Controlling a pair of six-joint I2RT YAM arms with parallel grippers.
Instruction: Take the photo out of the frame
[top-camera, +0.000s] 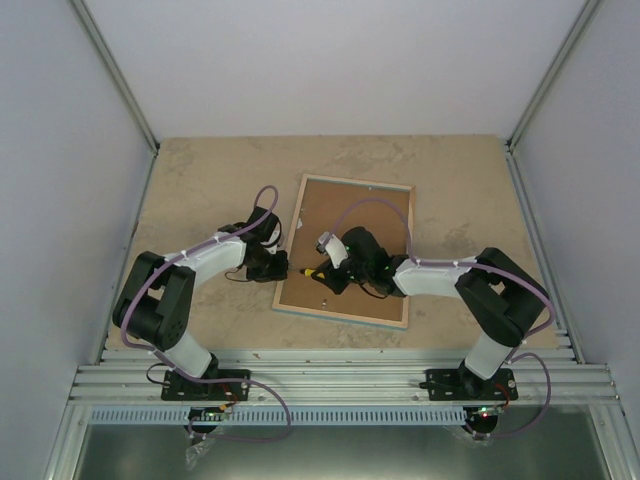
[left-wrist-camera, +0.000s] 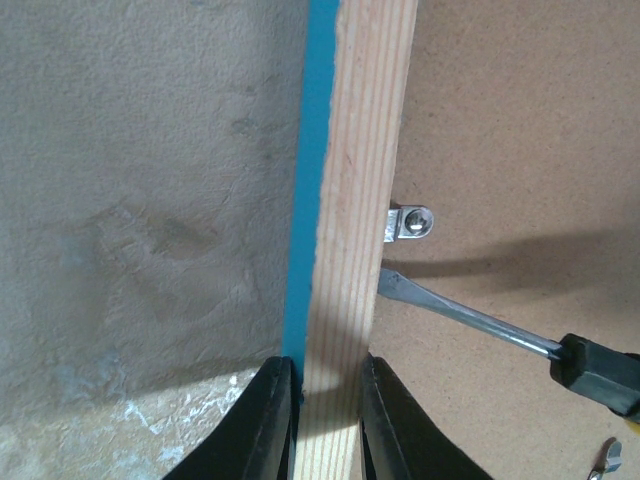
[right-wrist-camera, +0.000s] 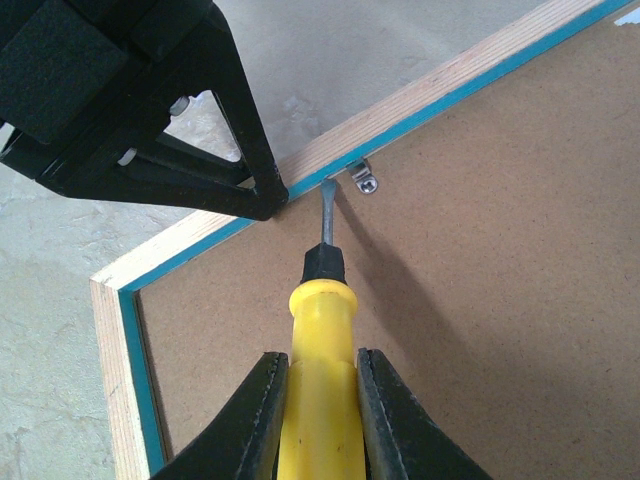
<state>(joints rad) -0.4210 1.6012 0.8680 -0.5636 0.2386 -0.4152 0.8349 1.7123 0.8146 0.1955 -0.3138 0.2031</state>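
Left gripper (left-wrist-camera: 327, 375): fingers narrow, pinching left rail of frame (top-camera: 335, 200), one finger on blue outer edge, other on inner side of pale wood. Frame lies face down near middle of table (top-camera: 200, 190), brown back board (right-wrist-camera: 480, 300) up; photo hidden. Metal clip (left-wrist-camera: 410, 222) sits on back board, just beside rail. Screwdriver (right-wrist-camera: 320, 320): blade tip at inner edge of rail, near clip. Right gripper (right-wrist-camera: 322, 370): fingers closed around yellow handle.
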